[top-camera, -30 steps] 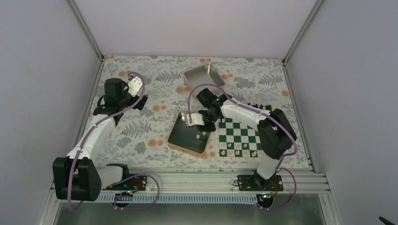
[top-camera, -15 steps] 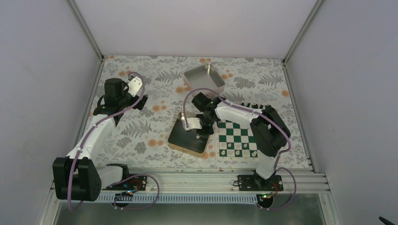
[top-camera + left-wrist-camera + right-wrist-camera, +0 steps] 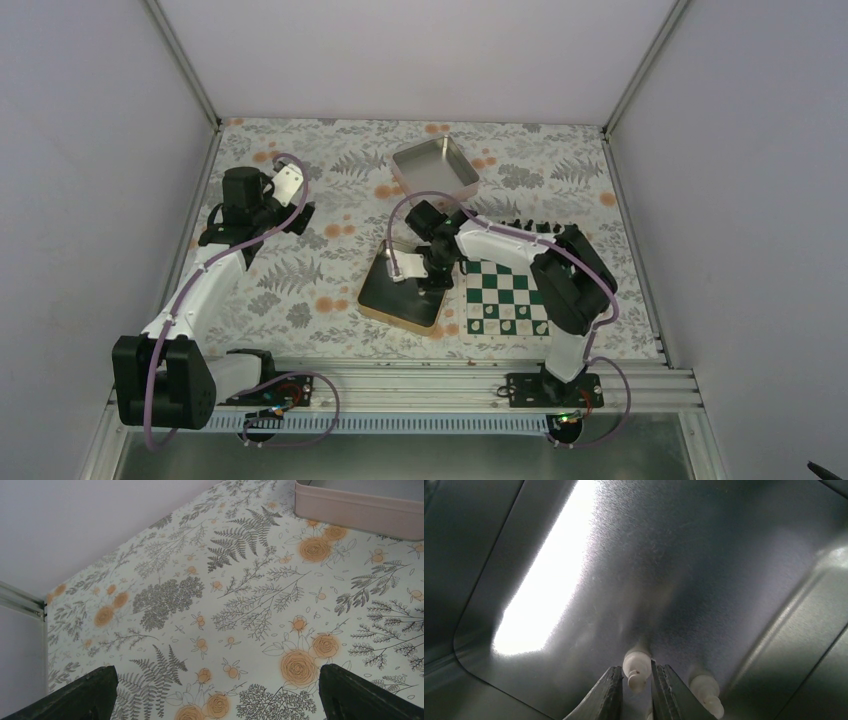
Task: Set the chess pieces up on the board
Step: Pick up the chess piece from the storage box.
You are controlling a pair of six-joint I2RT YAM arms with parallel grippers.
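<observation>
Floral cloth, lilac walls, R jaws about to grip piece

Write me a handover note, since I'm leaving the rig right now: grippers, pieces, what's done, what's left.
Right gripper: inside the dark tin, jaws about to close on a white piece; other white pieces lie beside it.
Left gripper: open, empty, above the floral cloth.
Board: several white pieces stand on its near rows.
Left to do: carry this piece to the board, then the others in the tin.
</observation>
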